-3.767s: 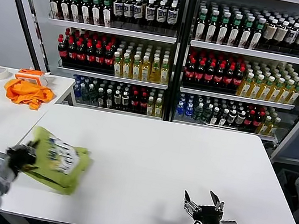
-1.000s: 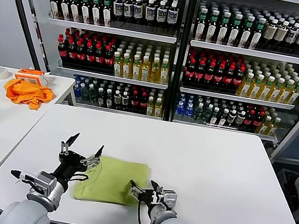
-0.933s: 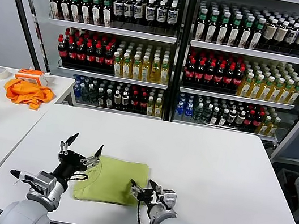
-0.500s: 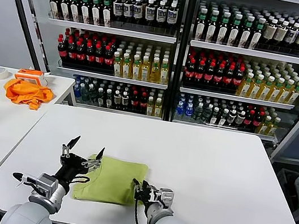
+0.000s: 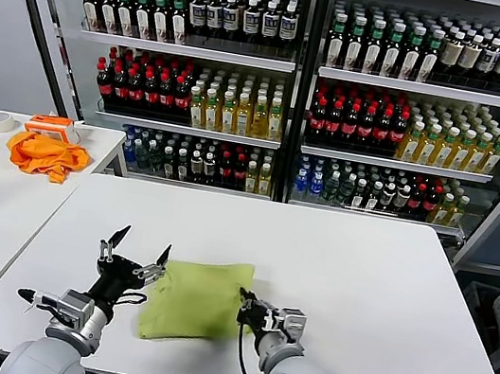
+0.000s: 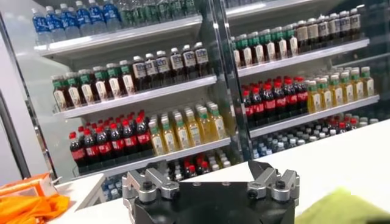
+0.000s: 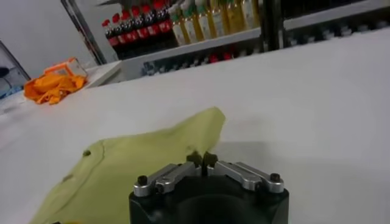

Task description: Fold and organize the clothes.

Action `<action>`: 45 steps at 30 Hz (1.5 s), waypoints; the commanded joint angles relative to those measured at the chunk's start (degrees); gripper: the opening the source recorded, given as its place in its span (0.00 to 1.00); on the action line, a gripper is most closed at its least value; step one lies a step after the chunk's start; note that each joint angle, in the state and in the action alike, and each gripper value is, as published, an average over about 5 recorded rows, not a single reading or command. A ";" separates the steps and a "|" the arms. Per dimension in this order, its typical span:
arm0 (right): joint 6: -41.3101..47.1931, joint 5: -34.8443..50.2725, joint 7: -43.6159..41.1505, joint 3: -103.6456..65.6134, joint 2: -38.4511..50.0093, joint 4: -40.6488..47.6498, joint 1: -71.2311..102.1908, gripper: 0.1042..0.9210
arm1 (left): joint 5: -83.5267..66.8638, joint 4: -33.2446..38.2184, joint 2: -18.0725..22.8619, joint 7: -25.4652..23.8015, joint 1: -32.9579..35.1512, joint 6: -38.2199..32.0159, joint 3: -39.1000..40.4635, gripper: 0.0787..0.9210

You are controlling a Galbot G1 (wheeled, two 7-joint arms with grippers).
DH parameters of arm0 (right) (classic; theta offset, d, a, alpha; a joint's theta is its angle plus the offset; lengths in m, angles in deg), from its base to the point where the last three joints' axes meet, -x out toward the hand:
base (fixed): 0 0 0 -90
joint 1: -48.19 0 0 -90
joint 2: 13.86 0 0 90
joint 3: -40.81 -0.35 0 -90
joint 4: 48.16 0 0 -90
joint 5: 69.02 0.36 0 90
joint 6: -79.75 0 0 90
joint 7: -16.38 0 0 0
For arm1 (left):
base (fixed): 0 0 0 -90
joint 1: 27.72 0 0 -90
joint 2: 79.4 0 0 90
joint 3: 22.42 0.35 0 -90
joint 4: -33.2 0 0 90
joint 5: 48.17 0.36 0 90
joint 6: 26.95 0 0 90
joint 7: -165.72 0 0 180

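Here, the folded T-shirt point(image 5: 196, 298) lies near the front edge of the white worktop point(image 5: 360, 273), left of centre. My right gripper point(image 5: 244, 301) pinches its right edge, fingertips closed on cloth. My left gripper point(image 5: 136, 250) stands spread wide just beside its left edge.

I see a lime yellow-green T-shirt point(image 5: 198, 298) on the white table point(image 5: 360, 273); left of that table, a bright orange cloth point(image 5: 44, 154).
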 commanded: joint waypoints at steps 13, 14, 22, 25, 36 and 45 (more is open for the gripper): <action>-2.54 -4.01 -3.03 -13.01 11.11 -1.70 6.23 0.02 | 1.12 -3.05 1.46 -0.58 -1.35 -4.28 1.56 0.88; -2.38 -4.59 -2.66 -13.02 10.84 -1.68 6.37 0.02 | 1.12 -2.95 1.39 -0.57 -1.21 -4.35 1.38 0.88; -4.53 -9.75 -3.46 -15.97 11.73 -3.69 8.00 0.09 | 1.11 -2.42 0.81 -0.55 -0.13 -5.14 -0.73 0.88; -8.08 -11.22 -4.29 -18.67 12.62 -5.77 9.58 0.19 | 1.32 -2.17 1.08 -0.43 0.00 -5.15 -0.65 0.88; -12.56 -11.97 -7.95 -29.47 15.76 -9.09 11.84 0.57 | 2.22 -1.89 1.47 -0.54 0.11 -5.42 -0.42 0.88; -16.24 -14.48 -9.14 -29.07 14.87 -5.89 8.18 0.85 | 1.99 -2.38 2.64 -0.98 -0.19 -5.37 -0.75 0.88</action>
